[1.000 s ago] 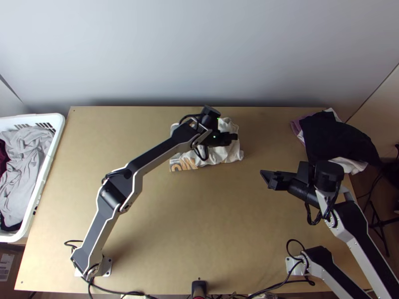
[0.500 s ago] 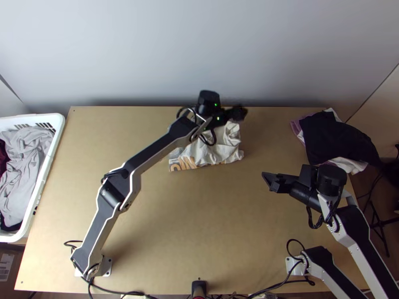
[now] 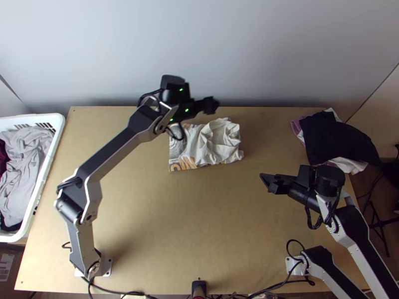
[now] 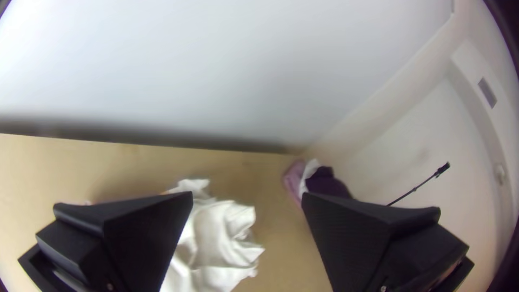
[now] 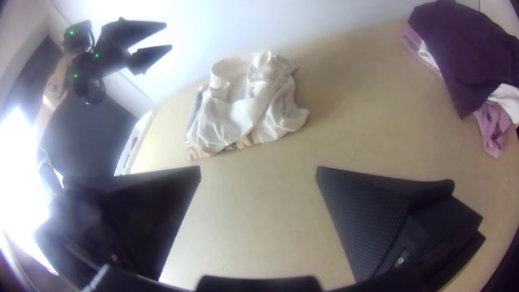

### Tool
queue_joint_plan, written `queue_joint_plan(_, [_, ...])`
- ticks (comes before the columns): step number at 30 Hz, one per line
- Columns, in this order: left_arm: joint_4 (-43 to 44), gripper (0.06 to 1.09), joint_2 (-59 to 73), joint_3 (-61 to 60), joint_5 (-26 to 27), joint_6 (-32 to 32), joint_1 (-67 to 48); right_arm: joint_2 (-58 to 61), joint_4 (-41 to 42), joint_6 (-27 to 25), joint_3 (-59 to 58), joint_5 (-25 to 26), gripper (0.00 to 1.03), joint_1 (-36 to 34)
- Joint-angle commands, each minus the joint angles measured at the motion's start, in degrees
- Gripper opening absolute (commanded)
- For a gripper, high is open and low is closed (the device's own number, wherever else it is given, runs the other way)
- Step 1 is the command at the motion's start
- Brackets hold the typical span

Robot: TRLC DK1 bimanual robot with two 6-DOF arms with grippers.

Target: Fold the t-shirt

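Beyond the table's far edge, at 12 o'clock, pale wall (image 3: 249,55). Light wooden table (image 3: 164,224) in front of it. Left arm (image 3: 112,151), base at 8 o'clock, extends to 12; right arm (image 3: 366,244), base at 4 o'clock, bends out past the view's edge and back in. White laundry basket (image 3: 52,164) at 9 o'clock, grey cloth (image 3: 25,154) inside plus a bit of maroon. Clothes pile (image 3: 334,134) at 2 o'clock, dark piece over white and lilac, partly past the table edge. T-shirt (image 3: 214,142): on the table at 12 o'clock, off-white, bunched and creased, grey and orange print showing along its 9-to-7 o'clock side. Left gripper (image 3: 214,104): at 12 o'clock, raised near the far edge, apart from the shirt; fingers (image 4: 146,227) spread wide, holding nothing. Right gripper (image 3: 266,183): toward 3 o'clock, over the table, apart from the shirt; fingers (image 5: 373,216) also wide apart, holding nothing. Small black device (image 3: 199,288) at 6 o'clock, near edge.
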Motion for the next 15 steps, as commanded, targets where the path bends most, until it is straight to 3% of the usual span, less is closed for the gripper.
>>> queue_joint_plan(1, [-2.8, 0.88, -7.4, -17.4, 1.0, 11.1, 4.7, -0.1, 0.3, 0.3, -0.8, 0.0, 0.99, 0.9])
queue_joint_plan(2, [-2.7, 0.72, -7.2, -18.5, 1.0, 10.7, 5.1, -0.2, 0.4, 0.3, -1.1, 0.0, 0.99, 1.0])
queue_joint_plan(4, [-2.4, 0.26, -5.8, -18.7, 0.7, 10.2, 6.0, -0.4, 0.7, 0.3, -1.5, 0.0, 0.99, 1.1])
queue_joint_plan(5, [-2.4, 0.08, -4.4, -18.2, -0.5, 10.1, 6.4, -0.4, 0.8, 0.2, -1.6, 0.0, 0.99, 1.1])
queue_joint_plan(15, [-2.2, 0.09, 7.6, -14.7, -2.9, 5.4, 5.6, -1.1, 0.9, -0.5, -2.2, 0.5, 0.99, 1.3])
